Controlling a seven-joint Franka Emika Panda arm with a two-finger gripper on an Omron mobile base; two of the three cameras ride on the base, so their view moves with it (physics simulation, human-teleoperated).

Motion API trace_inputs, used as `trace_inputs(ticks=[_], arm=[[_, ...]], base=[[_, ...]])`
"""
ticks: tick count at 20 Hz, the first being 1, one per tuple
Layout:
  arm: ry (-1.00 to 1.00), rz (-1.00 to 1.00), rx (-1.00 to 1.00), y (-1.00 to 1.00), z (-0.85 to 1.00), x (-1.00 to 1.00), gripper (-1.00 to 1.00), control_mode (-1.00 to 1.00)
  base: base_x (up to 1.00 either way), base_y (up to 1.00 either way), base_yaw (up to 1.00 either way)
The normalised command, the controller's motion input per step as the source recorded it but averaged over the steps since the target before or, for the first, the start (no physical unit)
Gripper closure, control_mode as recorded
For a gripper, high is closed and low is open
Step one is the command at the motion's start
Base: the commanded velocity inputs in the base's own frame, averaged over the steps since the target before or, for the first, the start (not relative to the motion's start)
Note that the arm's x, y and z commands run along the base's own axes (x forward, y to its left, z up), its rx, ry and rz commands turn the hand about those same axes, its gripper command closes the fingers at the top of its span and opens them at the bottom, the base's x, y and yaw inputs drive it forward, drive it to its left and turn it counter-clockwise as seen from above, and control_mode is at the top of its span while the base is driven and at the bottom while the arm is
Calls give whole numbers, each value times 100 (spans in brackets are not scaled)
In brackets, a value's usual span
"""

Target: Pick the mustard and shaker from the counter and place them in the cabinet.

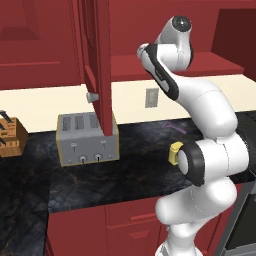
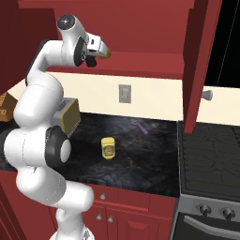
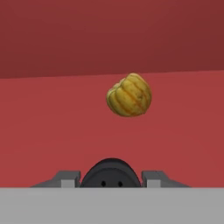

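1. Two items to move, and it looks like one is nearly done. The shaker (image 3: 111, 173) is up on the red shelf (image 3: 52, 127) of the cabinet (image 2: 140, 61), sitting right between the gripper (image 3: 110, 179) fingertips (image 3: 70, 178) in the hand view.
2. The jaws are narrow, closed in on the shaker's round dark top. I'd guess it's about to be let go, but the hand view crops the contact low down, so I can't swear it's fully resting on the shelf.
3. An orange-yellow lump (image 3: 129, 95) sits further back on the shelf, at about 1 o'clock from the shaker. That's not the mustard. The shaker is near the front edge, probably to keep clear of it.
4. The mustard (image 2: 108, 147) is upright on the black marbled desk (image 2: 140, 159), at roughly 4 o'clock from the toaster (image 1: 87, 139) in the right base view, well apart from the hand. That's the next pick.
5. The cabinet door (image 1: 97, 60) hangs open with its knob (image 1: 92, 96) facing out, so the arm gets a straight path in. Backing out has to avoid that door edge.
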Motion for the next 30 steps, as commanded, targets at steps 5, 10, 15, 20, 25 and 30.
trace_inputs(ticks=[5, 10, 15, 20, 25, 30], arm=[[0, 0, 0, 0, -20, 2, -100, -100], [-4, 0, 0, 1, -11, 22, -100, -100], [-9, 0, 0, 0, -1, 28, -100, -100], [-12, 0, 0, 0, 0, 2, -100, -100], [-12, 0, 0, 0, 0, 0, -100, -100], [-14, 0, 0, -12, 0, -54, -100, -100]], base=[[0, 0, 0], [0, 0, 0], [0, 0, 0], [0, 0, 0], [0, 0, 0], [0, 0, 0]])
